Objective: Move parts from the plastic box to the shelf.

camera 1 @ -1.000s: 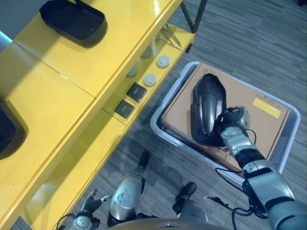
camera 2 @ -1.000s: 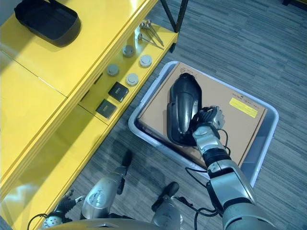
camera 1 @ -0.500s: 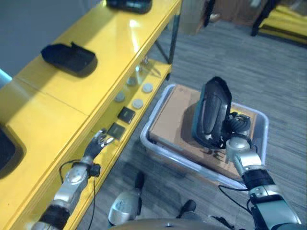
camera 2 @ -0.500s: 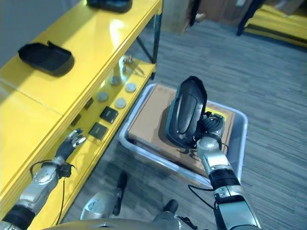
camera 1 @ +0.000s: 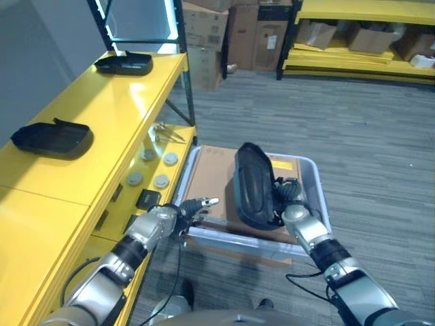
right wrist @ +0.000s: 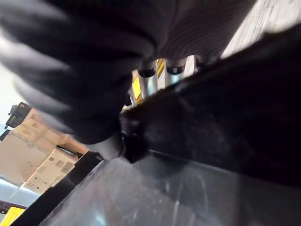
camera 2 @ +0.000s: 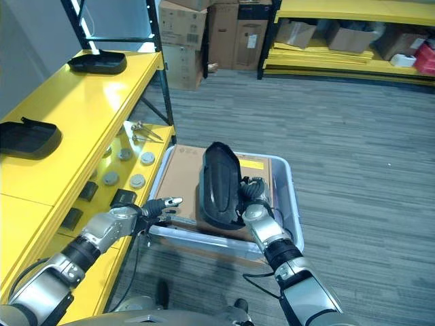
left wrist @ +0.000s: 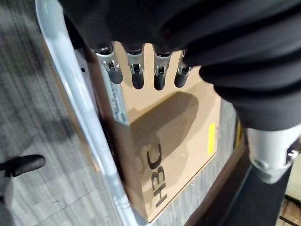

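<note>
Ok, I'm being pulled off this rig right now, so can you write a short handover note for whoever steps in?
Right hand: shut on the long black moulded plastic part, held upright above the brown cardboard box that lies in the pale grey plastic box.
Left hand: open, fingers straight, reaching over the near rim of the plastic box; it holds nothing.
Done: three black tray-like parts already lie on top of the yellow shelf.
Left: carry the held part to the shelf and set it down.
</note>
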{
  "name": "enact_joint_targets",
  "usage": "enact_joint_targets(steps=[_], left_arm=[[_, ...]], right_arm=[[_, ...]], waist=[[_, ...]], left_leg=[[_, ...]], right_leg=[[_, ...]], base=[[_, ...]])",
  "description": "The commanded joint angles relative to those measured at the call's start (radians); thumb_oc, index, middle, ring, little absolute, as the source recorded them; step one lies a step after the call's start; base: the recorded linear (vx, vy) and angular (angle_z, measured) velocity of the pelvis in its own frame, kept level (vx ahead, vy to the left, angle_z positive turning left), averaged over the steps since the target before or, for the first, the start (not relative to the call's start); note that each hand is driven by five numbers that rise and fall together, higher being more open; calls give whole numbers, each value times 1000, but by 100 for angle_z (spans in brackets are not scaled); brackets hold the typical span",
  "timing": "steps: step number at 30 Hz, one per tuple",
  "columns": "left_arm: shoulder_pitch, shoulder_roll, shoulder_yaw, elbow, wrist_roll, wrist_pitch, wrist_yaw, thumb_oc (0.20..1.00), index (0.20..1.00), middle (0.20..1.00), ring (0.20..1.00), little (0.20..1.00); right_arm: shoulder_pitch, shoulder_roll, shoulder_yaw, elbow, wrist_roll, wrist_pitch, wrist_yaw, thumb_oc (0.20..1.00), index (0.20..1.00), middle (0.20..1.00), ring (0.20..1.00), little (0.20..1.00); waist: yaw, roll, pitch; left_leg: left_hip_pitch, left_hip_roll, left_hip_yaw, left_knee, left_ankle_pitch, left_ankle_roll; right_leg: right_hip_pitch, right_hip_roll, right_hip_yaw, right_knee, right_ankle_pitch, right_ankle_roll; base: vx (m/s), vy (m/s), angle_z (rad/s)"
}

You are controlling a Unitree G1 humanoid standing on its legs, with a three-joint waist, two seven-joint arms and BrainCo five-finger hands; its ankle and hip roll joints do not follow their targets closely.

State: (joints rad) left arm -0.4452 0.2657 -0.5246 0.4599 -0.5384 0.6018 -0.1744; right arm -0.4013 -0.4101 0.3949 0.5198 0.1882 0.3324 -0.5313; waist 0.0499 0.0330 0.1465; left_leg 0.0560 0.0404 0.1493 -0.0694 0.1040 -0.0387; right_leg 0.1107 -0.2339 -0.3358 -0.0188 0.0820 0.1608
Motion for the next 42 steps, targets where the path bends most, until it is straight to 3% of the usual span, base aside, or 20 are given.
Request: enact_joint_targets(steps=[1, 6, 14, 17, 23, 31, 37, 42], left_arm=[[-54, -24, -58, 85, 15, 35, 18, 1000, 1000, 1000, 1000, 1000], [-76, -50, -74, 103, -43, 19, 4, 1000, 1000, 1000, 1000, 1000], [-73, -113, -91, 54, -301, -37, 22, 1000, 1000, 1000, 1000, 1000], [-65, -137, -77, 31, -442, -81, 83, 1000, 1000, 1000, 1000, 1000], [-60, -137, -33, -6, -488, -89, 87, 1000, 1000, 1000, 1000, 1000], [-52, -140, -12, 6, -402, -98, 34, 1000, 1000, 1000, 1000, 1000], [-70, -112, -68, -12, -202, -110, -50, 1000, 1000, 1000, 1000, 1000], [-96, -100, -131, -68, -141, -92, -30, 1000, 1000, 1000, 1000, 1000]], right_arm=[[-117, -11, 25, 1, -42, -38, 15, 200, 200, 200, 200, 200], [-115, 7, 50, 17, -59, -42, 35, 200, 200, 200, 200, 200], [-136, 41, 111, 39, -105, -35, 77, 200, 200, 200, 200, 200], [-146, 51, 132, 30, -112, -21, 83, 200, 200, 200, 200, 200], [-164, 44, 147, 33, -105, -17, 98, 200, 200, 200, 200, 200], [-153, 44, 145, 43, -127, -21, 117, 200, 200, 200, 200, 200], [-151, 49, 149, 38, -144, -27, 124, 200, 200, 200, 200, 200], [-182, 55, 172, 22, -170, -16, 151, 200, 200, 200, 200, 200]], waist=[[46, 5, -63], [39, 2, -71], [37, 2, -80], [37, 2, -80], [48, 2, -81], [49, 1, -84], [44, 4, -80], [41, 7, -76]], left_leg=[[-4, 39, 47, 28, -66, 2], [-7, 38, 51, 33, -69, -1], [-3, 38, 46, 31, -68, -7], [0, 40, 47, 29, -67, -11], [4, 42, 41, 27, -66, -14], [7, 41, 37, 30, -69, -12], [9, 37, 32, 32, -70, -10], [14, 35, 30, 27, -68, -9]], right_leg=[[-35, -48, 27, 25, 9, 72], [-32, -50, 29, 15, 13, 73], [-25, -50, 29, 7, 16, 71], [-20, -51, 25, 5, 16, 71], [-11, -50, 14, 6, 12, 67], [-9, -52, 11, 13, 7, 66], [-10, -51, 14, 17, 6, 69], [-7, -50, 18, 17, 7, 72]], base=[[45, -3, -19], [29, -2, -8], [21, 4, 0], [0, 0, 0], [3, 0, -1], [11, 2, -1], [0, 0, 0], [0, 0, 0]])
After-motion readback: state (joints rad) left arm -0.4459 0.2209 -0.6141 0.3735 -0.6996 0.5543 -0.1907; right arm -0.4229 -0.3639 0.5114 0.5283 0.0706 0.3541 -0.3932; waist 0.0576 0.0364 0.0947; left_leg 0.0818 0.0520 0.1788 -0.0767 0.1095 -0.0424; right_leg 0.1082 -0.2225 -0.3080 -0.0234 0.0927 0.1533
